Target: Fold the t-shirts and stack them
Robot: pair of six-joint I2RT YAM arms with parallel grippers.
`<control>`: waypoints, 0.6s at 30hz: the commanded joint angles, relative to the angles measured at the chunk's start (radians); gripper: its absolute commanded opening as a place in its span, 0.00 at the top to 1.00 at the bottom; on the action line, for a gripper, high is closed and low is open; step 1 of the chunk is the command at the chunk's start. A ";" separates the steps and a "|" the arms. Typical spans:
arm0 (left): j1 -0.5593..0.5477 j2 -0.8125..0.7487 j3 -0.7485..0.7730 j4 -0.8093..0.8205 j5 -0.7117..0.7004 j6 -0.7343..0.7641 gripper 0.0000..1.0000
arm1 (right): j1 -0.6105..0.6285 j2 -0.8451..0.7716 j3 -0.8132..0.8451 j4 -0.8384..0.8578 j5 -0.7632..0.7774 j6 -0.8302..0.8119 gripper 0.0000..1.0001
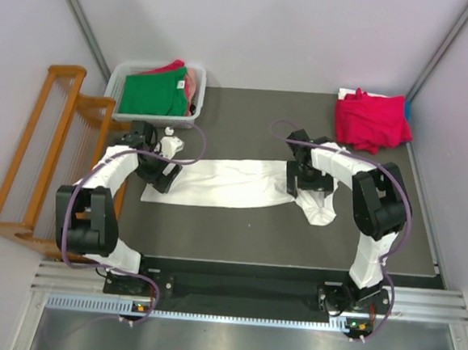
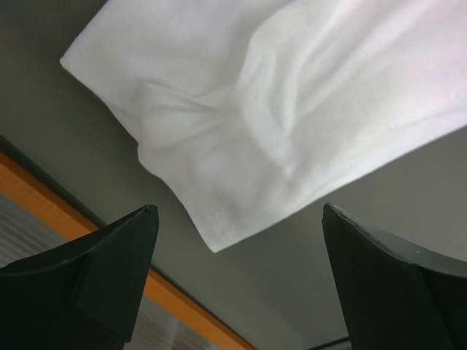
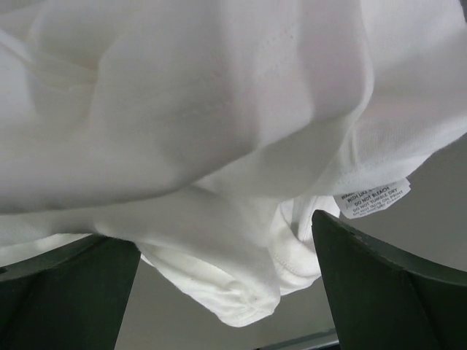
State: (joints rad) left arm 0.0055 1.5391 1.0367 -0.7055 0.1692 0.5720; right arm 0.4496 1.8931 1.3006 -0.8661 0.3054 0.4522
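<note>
As the white t-shirt [image 1: 225,182] lies centrally as a long band from nine to three o'clock, red t-shirts [image 1: 372,121] heaped at one o'clock, the left gripper [image 2: 239,208] and right gripper [image 3: 225,230] hang wide-jawed over its ends, holding nothing, apparently set for a crosswise fold.

A plain white cloth t-shirt [image 1: 225,182] is on the dark grey counter [image 1: 237,240]. The folded cloth t-shirt [image 1: 153,93] is bright green, the crumpled cloth t-shirts [image 1: 372,119] crimson, the slatted wooden rack [image 1: 33,151] orange.
</note>
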 commanded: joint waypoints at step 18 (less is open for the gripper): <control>0.007 0.272 0.221 0.089 -0.002 -0.027 0.02 | 0.011 -0.374 -0.170 0.104 0.193 0.094 0.00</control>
State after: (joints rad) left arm 0.0067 1.7039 1.1503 -0.6914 0.1562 0.5652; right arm 0.4435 1.6485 1.0988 -0.7464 0.4358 0.5137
